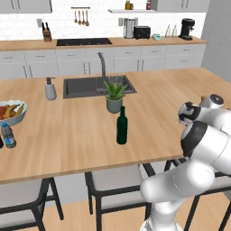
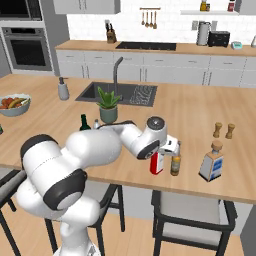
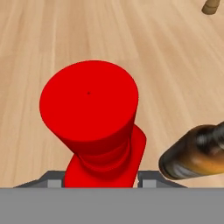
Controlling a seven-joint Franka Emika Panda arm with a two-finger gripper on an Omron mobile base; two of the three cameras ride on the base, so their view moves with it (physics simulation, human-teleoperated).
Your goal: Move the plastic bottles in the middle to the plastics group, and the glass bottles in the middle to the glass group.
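My gripper [image 2: 162,154] is shut on the red bottle [image 2: 156,165] at the counter's near edge. Its red cap [image 3: 89,98] looms large in the hand view, with the fingertips [image 3: 54,183] at either side of its body. The slim brown bottle [image 2: 175,165] stands right beside it, almost touching, and the flat pale bottle [image 2: 212,162] is further right. The tall dark green bottle [image 1: 122,126] stands mid-counter by the plant, partly hidden behind my arm [image 2: 84,122]. A small pale cap [image 2: 96,121] peeks over the arm next to it. The blue-labelled clear bottle [image 1: 8,135] stands far left.
Two wooden shakers [image 2: 223,130] stand behind the glass group. A potted plant [image 1: 114,96], the sink [image 1: 81,88] and a soap dispenser [image 1: 50,89] lie mid-counter, with a fruit bowl [image 1: 13,118] at the left. Stools stand under the near edge.
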